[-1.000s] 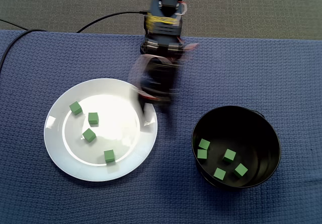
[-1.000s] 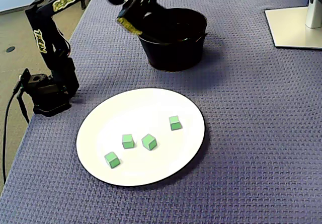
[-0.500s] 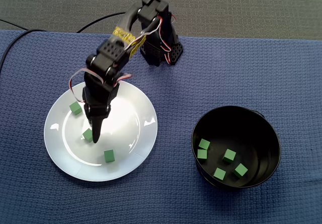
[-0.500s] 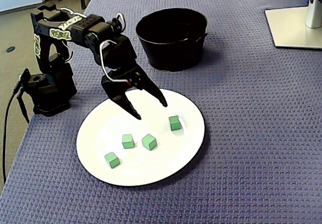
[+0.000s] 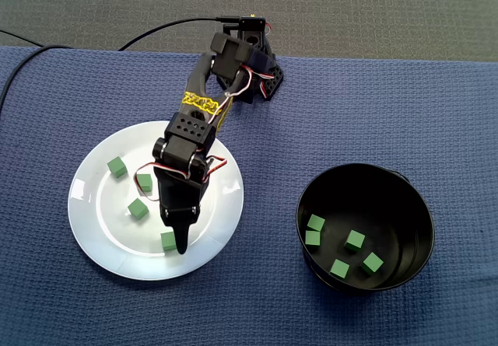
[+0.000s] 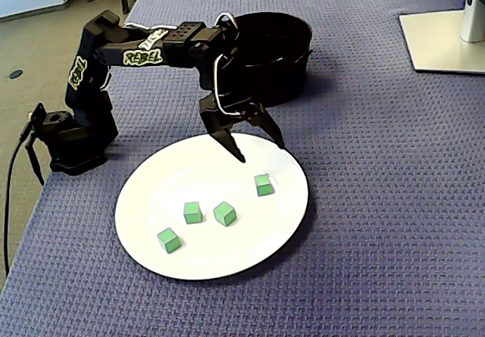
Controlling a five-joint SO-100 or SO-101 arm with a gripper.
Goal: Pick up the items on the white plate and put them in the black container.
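Risk sits in the approach: the claw (image 6: 261, 151) hangs spread wide and empty above the white plate (image 6: 151, 193), its tips just short of the nearest green cube (image 6: 262, 184), on the side toward the black container (image 6: 292, 87). Descending from there, one finger could land on the cube or nudge it across the smooth glaze toward the rim, and a closing pinch would catch nothing. Four such cubes lie on the plate, small, matte, sharp-edged, each slightly turned; the target sits by the rim, apart from the other three. Five like it lie in the container, which stands near the plate on the blue-clothed bench (image 6: 379, 201)
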